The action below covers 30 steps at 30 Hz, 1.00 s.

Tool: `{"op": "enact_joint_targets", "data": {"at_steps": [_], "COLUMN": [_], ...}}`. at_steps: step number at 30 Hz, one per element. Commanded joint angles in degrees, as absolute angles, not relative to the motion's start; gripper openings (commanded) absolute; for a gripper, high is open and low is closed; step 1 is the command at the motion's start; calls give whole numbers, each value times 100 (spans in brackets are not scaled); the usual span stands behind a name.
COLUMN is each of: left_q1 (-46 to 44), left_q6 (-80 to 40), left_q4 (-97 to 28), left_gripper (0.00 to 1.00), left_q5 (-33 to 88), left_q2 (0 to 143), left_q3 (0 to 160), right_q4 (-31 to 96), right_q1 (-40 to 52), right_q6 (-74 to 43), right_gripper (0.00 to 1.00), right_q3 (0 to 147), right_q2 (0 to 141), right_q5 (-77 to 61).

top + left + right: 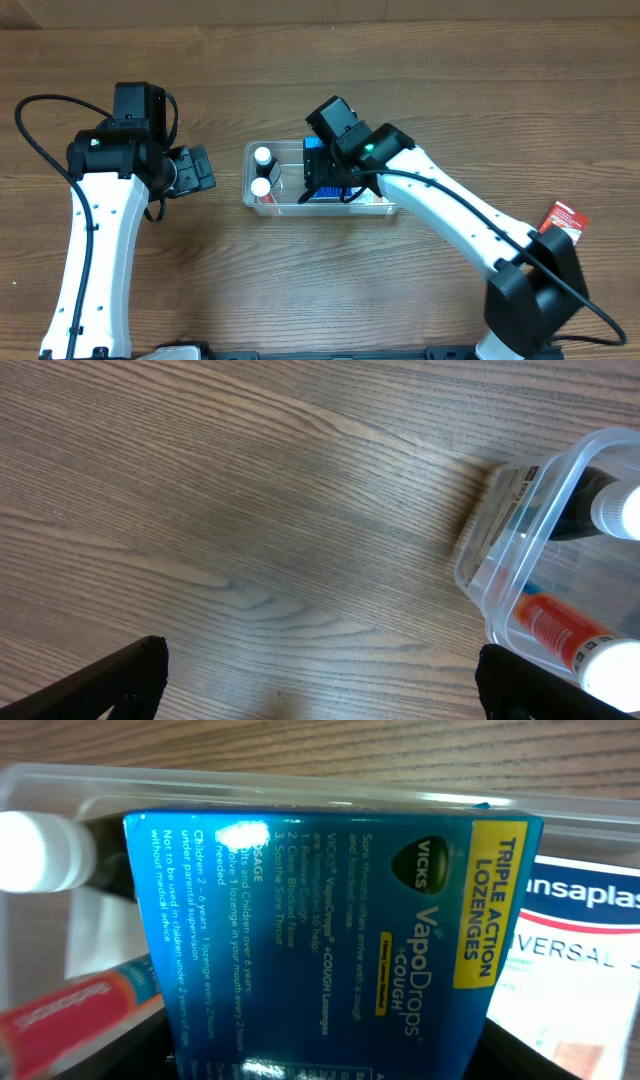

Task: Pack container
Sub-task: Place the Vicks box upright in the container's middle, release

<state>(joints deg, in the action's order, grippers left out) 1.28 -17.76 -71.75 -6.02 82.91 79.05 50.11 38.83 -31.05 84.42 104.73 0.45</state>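
Note:
The clear plastic container point(283, 147) lies mid-table. It holds two white-capped bottles point(263, 156) point(261, 187) at its left end and a white box point(580, 950). My right gripper point(326, 182) is shut on a blue VapoDrops lozenge box point(340, 940) and holds it above the container, whose wall point(300, 790) runs behind the box. Its fingers point(330, 1055) flank the box's lower edges. A bottle cap point(40, 850) and a red-orange tube point(80, 1005) lie left of the box. My left gripper point(195, 170) point(320, 690) is open and empty, just left of the container point(500, 560).
A red and white box point(563, 220) lies at the table's right edge by the right arm's base. A black cable point(40, 120) loops at the far left. Bare wood lies under the left gripper.

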Motion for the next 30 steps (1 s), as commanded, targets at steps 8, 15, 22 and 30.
{"op": "enact_joint_targets", "data": {"at_steps": [8, 15, 22, 30], "left_q1": [148, 148, 148, 148], "left_q6": [-1669, -1669, -1669, -1669], "left_q4": [-7175, -7196, -7196, -7192], "left_gripper": [100, 100, 100, 100], "left_q5": [-572, -572, -572, -572], "left_q2": [8291, 8291, 8291, 8291], "left_q3": [7887, 7887, 7887, 7887], "right_q4": [4978, 5087, 5610, 7306], "right_q1": [3894, 3894, 3686, 320], "right_q6": [-3175, -3175, -3177, -3264], "right_gripper": [83, 89, 95, 100], "right_q3": [8536, 8536, 8903, 9907], "right_q2": [10558, 10558, 10259, 8995], "right_q5": [27, 27, 725, 941]}}
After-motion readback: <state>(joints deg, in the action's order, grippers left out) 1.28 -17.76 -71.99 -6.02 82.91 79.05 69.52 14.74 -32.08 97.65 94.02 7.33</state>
